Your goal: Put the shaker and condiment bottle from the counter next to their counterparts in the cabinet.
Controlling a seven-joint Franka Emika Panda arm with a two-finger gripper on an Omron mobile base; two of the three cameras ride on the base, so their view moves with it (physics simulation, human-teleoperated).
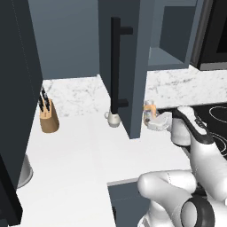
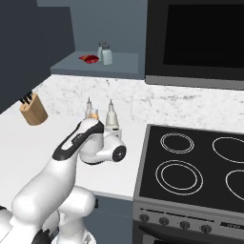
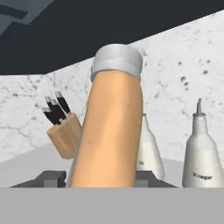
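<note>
The orange-tan condiment bottle (image 3: 111, 131) with its pale cap leans between my two dark fingertips (image 3: 146, 177), which press its sides; my gripper (image 3: 98, 178) is shut on it. From the left base the bottle (image 1: 149, 108) shows just right of the open cabinet door (image 1: 126, 66), low over the white counter (image 1: 75, 146), with my gripper (image 1: 154, 119) at its base. From the right base the bottle (image 2: 94, 114) peeks out behind my arm. Two pale grey-capped shakers (image 2: 106, 54) stand side by side on the cabinet shelf (image 2: 124, 62).
Two white pointed-spout bottles (image 3: 200, 153) (image 2: 111, 115) stand close behind the grip. A knife block (image 1: 48, 116) is at the left, and a white cup-like thing (image 1: 114, 118) is by the door's foot. The black cooktop (image 2: 190, 167) lies to the right. A red item (image 2: 89, 58) lies on the shelf.
</note>
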